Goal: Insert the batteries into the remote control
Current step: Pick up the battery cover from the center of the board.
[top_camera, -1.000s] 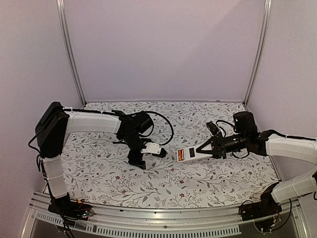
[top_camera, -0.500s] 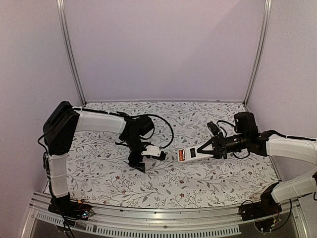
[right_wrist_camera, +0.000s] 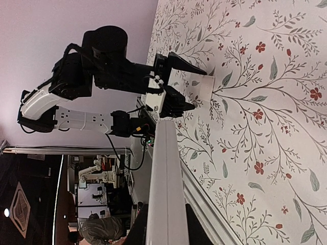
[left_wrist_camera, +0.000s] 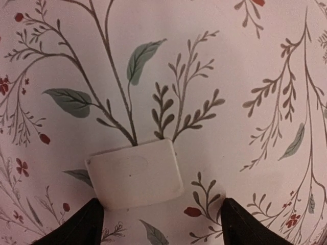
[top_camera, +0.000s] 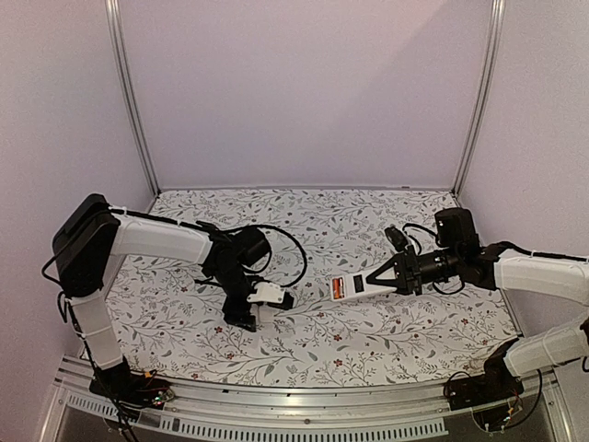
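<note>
Clamping the remote control [top_camera: 354, 287] at its right end, the right fingers [top_camera: 394, 274] are sitting right of centre in the top view, pinched together on the white body. The remote is pointing left toward mid-frame with its open battery compartment turned up. Whether its left tip is touching the floral surface [top_camera: 184, 336] cannot be told.

The left arm [top_camera: 156, 239] is reaching down at lower left of centre. In the left wrist view the left fingers [left_wrist_camera: 82, 229] are standing wide apart at the bottom edge, gripping nothing. A small flat white cover plate [left_wrist_camera: 135, 173] is lying flat on the surface between and just ahead of the two tips, nearer the left-hand one. Whether that tip is touching it cannot be told. Remote and plate are sitting apart from each other.
</note>
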`<state>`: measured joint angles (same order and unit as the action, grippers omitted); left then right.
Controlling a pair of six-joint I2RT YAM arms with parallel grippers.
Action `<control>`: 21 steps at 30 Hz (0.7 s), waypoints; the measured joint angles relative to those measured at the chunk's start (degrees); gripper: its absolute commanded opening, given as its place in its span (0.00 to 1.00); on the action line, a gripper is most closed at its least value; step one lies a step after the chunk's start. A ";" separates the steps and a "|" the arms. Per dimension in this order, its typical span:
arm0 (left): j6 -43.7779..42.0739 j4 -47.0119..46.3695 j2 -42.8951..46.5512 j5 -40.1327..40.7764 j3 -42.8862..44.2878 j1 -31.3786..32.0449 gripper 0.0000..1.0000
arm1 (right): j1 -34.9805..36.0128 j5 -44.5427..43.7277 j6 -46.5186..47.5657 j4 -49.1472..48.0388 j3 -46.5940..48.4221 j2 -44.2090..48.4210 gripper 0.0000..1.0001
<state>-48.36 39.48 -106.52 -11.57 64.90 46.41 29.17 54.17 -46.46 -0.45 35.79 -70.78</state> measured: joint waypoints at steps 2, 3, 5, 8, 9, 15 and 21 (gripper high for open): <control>1.33 -1.03 0.33 0.83 -0.61 0.52 0.82 | 0.00 0.00 0.00 0.00 0.00 -0.11 0.00; 1.75 -1.36 0.39 1.11 -0.68 0.66 0.82 | 0.00 -0.02 -0.02 0.00 0.00 -0.17 0.00; 3.34 -2.23 0.39 1.88 -0.72 0.94 0.82 | 0.00 -0.02 -0.02 0.02 0.00 -0.22 0.00; 5.99 -3.45 0.31 2.93 -0.63 1.11 0.82 | 0.00 -0.02 -0.02 0.02 0.00 -0.22 0.00; 6.75 -3.82 0.24 3.23 -0.61 1.22 0.81 | 0.00 -0.04 -0.02 0.02 0.00 -0.22 0.00; 9.60 -7.41 0.13 3.37 -1.18 2.29 0.70 | 0.00 -0.04 0.00 0.00 0.00 -0.24 0.00; 10.45 -8.70 -0.11 3.15 -1.25 2.51 0.61 | 0.00 -0.04 0.00 0.02 0.00 -0.55 0.00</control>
<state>-37.91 30.79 -106.63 -8.43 63.66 48.93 29.17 54.13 -46.46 -0.43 35.79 -71.33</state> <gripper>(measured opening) 0.618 0.148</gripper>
